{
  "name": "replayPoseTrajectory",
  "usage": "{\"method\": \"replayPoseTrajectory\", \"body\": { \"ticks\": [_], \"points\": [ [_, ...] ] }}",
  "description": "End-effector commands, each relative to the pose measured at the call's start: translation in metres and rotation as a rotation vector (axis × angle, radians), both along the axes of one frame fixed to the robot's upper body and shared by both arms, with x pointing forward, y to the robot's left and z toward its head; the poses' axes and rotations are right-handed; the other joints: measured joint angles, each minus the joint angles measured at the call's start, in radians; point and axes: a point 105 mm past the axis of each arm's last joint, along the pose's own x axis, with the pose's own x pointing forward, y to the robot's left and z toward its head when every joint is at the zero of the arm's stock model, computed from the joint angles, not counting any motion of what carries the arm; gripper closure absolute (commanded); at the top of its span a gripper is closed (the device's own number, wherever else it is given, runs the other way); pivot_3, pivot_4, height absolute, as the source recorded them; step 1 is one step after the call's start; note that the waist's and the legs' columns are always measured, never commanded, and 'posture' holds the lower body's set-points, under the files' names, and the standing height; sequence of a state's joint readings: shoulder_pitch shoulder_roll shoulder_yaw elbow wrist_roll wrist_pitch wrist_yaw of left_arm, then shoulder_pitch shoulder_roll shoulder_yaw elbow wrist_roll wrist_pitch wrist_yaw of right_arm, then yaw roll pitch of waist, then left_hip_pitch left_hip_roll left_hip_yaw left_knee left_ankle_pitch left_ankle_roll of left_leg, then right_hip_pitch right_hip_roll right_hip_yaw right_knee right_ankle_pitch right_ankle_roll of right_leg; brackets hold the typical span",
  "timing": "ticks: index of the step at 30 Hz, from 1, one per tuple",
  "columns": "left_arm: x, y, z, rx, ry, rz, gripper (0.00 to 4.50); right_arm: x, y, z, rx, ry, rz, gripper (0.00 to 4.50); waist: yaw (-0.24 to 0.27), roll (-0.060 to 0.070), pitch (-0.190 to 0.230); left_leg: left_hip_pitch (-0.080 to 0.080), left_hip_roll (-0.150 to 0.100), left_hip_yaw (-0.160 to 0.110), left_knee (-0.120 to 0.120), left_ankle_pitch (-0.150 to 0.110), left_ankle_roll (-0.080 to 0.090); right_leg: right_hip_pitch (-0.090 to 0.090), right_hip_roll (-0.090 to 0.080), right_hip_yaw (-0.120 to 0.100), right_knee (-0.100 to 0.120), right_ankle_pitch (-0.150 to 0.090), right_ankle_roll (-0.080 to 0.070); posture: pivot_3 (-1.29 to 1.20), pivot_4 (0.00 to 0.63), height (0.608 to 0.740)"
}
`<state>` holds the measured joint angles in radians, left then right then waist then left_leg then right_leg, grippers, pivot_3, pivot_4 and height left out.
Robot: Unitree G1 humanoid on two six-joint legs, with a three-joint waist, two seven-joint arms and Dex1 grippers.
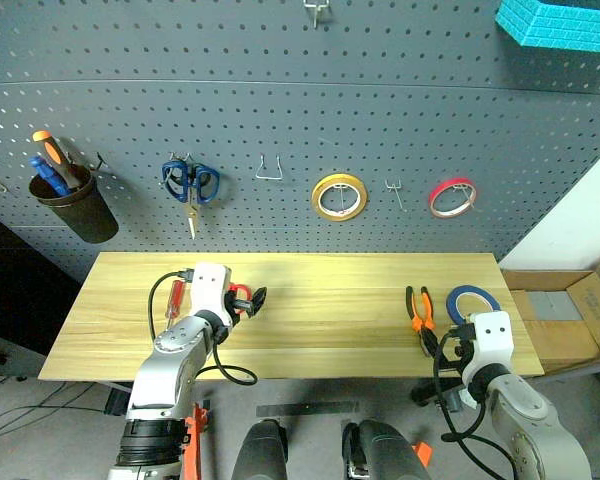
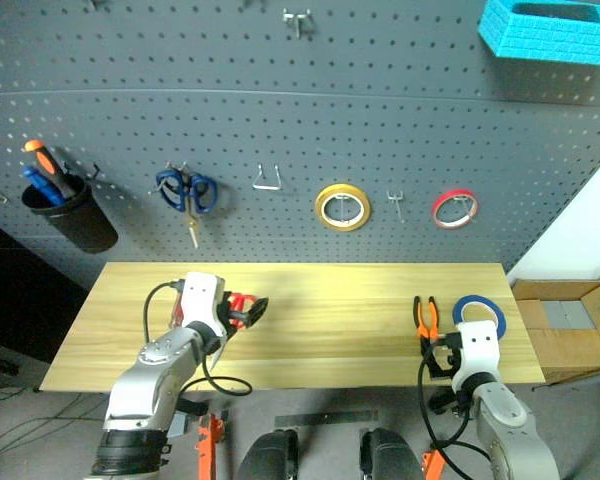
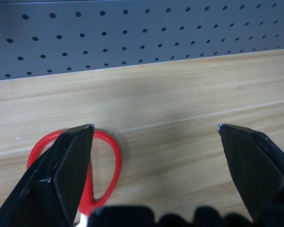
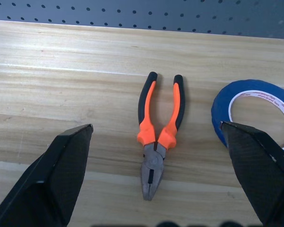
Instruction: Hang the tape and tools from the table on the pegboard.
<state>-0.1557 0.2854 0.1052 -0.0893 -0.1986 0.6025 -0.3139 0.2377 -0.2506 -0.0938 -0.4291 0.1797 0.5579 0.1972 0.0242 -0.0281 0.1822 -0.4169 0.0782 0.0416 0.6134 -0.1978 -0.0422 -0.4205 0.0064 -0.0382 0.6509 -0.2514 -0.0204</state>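
The wooden table [image 1: 330, 310] stands against the dark pegboard [image 1: 280, 100]. At its right lie the orange-and-black pliers [image 4: 156, 137], jaws toward me, and beside them the blue tape [image 4: 221, 116], flat on the wood. My right gripper [image 4: 156, 125] hovers open just short of the pliers, holding nothing. At the table's left lie the red-handled scissors [image 3: 114, 158] and a red-handled screwdriver [image 1: 177, 298]. My left gripper [image 3: 156, 127] is open and empty above the scissors' handles, one finger partly covering them.
On the pegboard hang a black cup of tools [image 1: 75, 205], blue-handled scissors [image 1: 190, 185], a yellow tape roll [image 1: 340, 197] and a red tape roll [image 1: 452, 197]. Bare hooks [image 1: 269, 168] sit between them. A turquoise basket [image 1: 560, 25] hangs top right. A cardboard box [image 1: 570, 315] stands right of the table.
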Motion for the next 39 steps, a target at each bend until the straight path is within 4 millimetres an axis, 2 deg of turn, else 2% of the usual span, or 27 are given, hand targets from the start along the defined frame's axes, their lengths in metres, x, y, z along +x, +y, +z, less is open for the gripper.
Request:
{"method": "replayPoseTrajectory", "body": {
  "ticks": [1,5,10,14,20,22,25,27,32,35,39],
  "points": [
    [0.001,0.005,0.013,0.002,-0.057,0.028,0.02,-0.001,0.003,0.006,0.023,-0.018,0.013,0.0,0.0,0.0,0.0,0.0,0.0,0.0,0.0,0.0,0.0,0.0,0.0,0.0,0.0,0.0,0.0,0.05,0.193,0.74],
    [0.001,0.004,0.014,0.0,-0.063,0.032,0.02,-0.003,0.002,0.006,-0.001,-0.013,0.028,0.0,0.0,0.0,0.0,0.0,0.0,0.0,0.0,0.0,0.0,0.0,0.0,0.0,0.0,0.0,0.0,0.05,0.201,0.74],
    [0.001,-0.008,0.018,0.023,-0.068,-0.052,0.02,0.007,-0.023,0.008,-0.072,-0.005,0.018,0.0,-0.001,-0.001,0.002,0.0,0.0,0.0,0.0,0.0,0.0,0.0,0.0,0.0,0.0,0.0,0.0,0.04,0.232,0.74],
    [0.006,-0.05,0.028,-0.004,-0.084,-0.309,0.02,0.021,-0.048,0.011,-0.118,0.027,0.058,0.0,0.001,-0.002,0.028,0.001,-0.001,0.001,0.002,0.0,0.0,0.0,0.0,0.002,0.003,0.0,0.0,0.03,0.272,0.74],
    [0.006,-0.135,0.048,-0.112,-0.089,-0.713,0.02,0.037,-0.081,0.006,-0.146,0.114,0.139,0.0,0.001,0.001,0.077,-0.002,-0.003,0.0,0.013,0.0,0.001,0.0,0.0,0.003,0.01,0.0,0.001,0.02,0.346,0.74],
    [0.0,-0.162,0.053,-0.144,-0.083,-0.838,0.02,0.043,-0.091,0.004,-0.13,0.15,0.142,0.0,-0.002,0.001,0.095,-0.003,-0.003,0.0,0.013,0.0,0.001,0.0,0.0,0.003,0.009,0.0,0.001,0.02,0.363,0.74],
    [-0.004,-0.211,0.063,-0.163,-0.111,-0.988,0.02,0.062,-0.105,0.01,-0.096,0.167,0.127,0.0,-0.01,0.001,0.128,-0.004,-0.004,0.0,0.014,0.0,0.001,-0.002,0.001,0.005,0.011,0.001,0.002,0.0,0.404,0.74],
    [-0.006,-0.234,0.065,-0.139,-0.134,-1.054,0.02,0.071,-0.111,0.013,-0.1,0.168,0.127,0.0,-0.014,0.001,0.145,-0.006,-0.004,0.0,0.015,0.0,0.001,-0.004,0.001,0.005,0.012,0.001,0.003,-0.01,0.422,0.74],
    [-0.006,-0.27,0.068,-0.098,-0.181,-1.137,0.02,0.088,-0.112,0.017,-0.101,0.155,0.16,0.0,-0.026,0.0,0.176,-0.009,-0.006,0.0,0.015,0.0,0.001,-0.005,0.0,0.006,0.012,-0.002,0.007,-0.04,0.456,0.74],
    [-0.006,-0.279,0.069,-0.098,-0.19,-1.157,0.02,0.093,-0.107,0.016,-0.076,0.162,0.18,0.0,-0.03,0.001,0.2,-0.009,-0.009,0.0,0.015,0.0,0.001,-0.005,-0.003,0.007,0.013,-0.003,0.009,-0.04,0.473,0.74],
    [-0.008,-0.286,0.07,-0.11,-0.197,-1.169,0.02,0.093,-0.1,0.005,0.017,0.213,0.196,0.0,-0.032,-0.002,0.219,-0.009,-0.014,0.002,0.015,0.0,0.001,-0.005,-0.01,0.007,0.014,-0.005,0.013,-0.04,0.48,0.74]
  ]
}}
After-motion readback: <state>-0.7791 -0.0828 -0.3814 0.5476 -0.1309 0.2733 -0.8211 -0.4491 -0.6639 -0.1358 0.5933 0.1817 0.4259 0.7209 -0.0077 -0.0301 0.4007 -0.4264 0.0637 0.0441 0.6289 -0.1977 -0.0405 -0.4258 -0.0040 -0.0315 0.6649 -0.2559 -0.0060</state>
